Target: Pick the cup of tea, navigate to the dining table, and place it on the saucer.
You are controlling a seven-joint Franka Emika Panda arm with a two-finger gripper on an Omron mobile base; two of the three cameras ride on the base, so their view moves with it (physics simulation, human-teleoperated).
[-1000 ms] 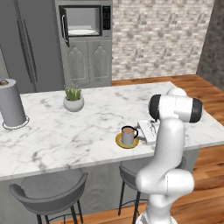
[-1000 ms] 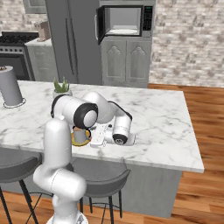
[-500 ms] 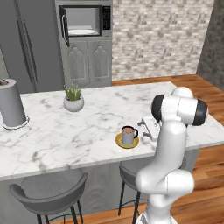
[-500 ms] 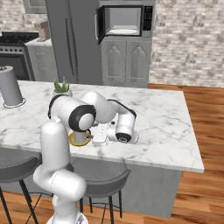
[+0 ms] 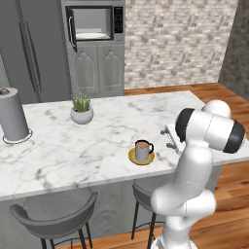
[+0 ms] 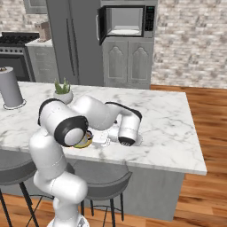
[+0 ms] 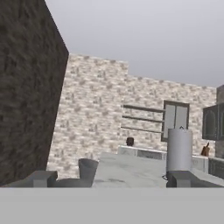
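Left base view: the cup of tea (image 5: 142, 150) is standing upright on the saucer (image 5: 141, 157), near the front edge of the dining table (image 5: 58, 151), its dark handle pointing toward the arm. The white arm is rising from the floor at lower right, bending at a dark-capped elbow above the table edge and reaching down and forward; the gripper (image 5: 169, 138) is lying low over the marble, just beside the cup and apart from it.

Right base view: the arm is folding over itself, its forearm running level across the table and ending in the wrist, with the gripper (image 6: 103, 138) close to the saucer (image 6: 84, 141), which the arm is partly hiding.

Hand view: the camera is looking level across the tabletop; the two fingertips (image 7: 40, 178) are standing wide apart with nothing between them, so the jaws are released. A paper-towel roll (image 5: 13, 115) and a plant pot (image 5: 81, 115) are standing farther along the table, well apart from the cup.
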